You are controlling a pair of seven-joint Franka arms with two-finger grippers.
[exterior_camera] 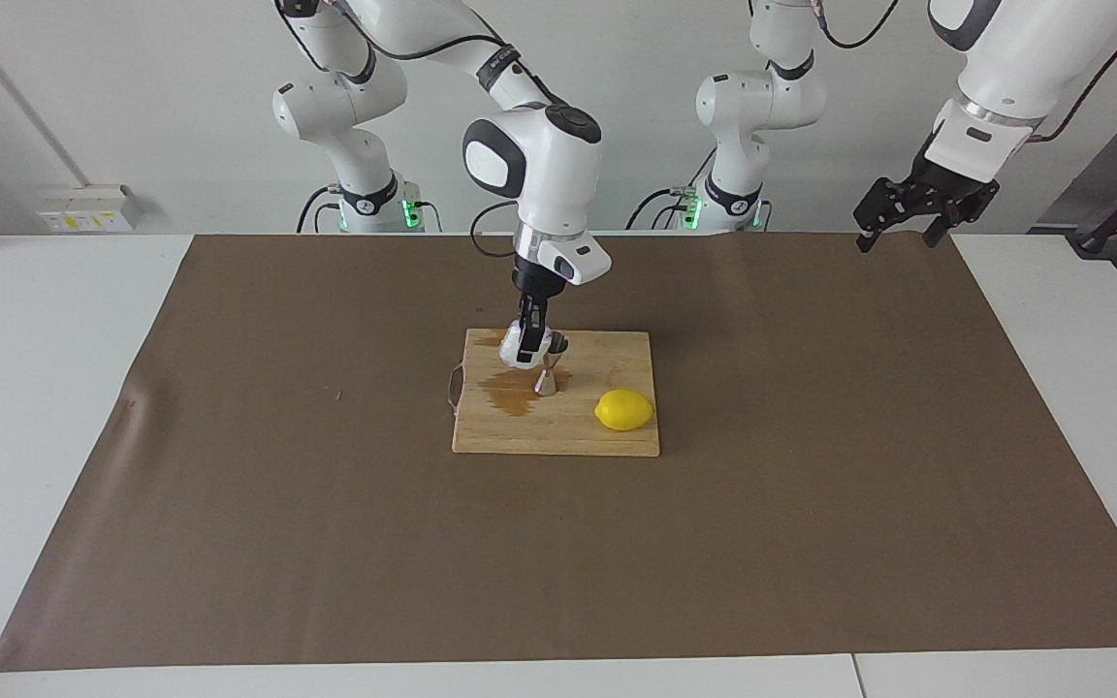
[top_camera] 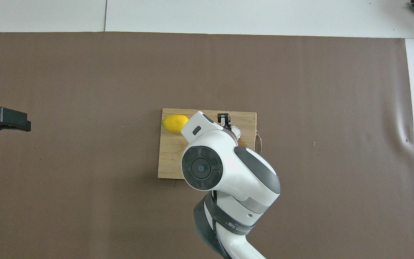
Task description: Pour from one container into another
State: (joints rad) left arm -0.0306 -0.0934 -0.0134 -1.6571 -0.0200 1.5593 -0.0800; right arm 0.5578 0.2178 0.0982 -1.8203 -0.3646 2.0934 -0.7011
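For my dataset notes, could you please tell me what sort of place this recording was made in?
Probably a robotics lab staging a bar or kitchen chore: two arms fixed at a white table under a brown mat, with a wooden cutting board, lemon and steel jigger.

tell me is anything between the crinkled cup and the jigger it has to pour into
Nothing visible. The right claw is shut on the crinkled cup and holds it right beside the top of the jigger on the cutting board. The lemon lies off toward the left arm's end of the board, and the left claw waits far off.
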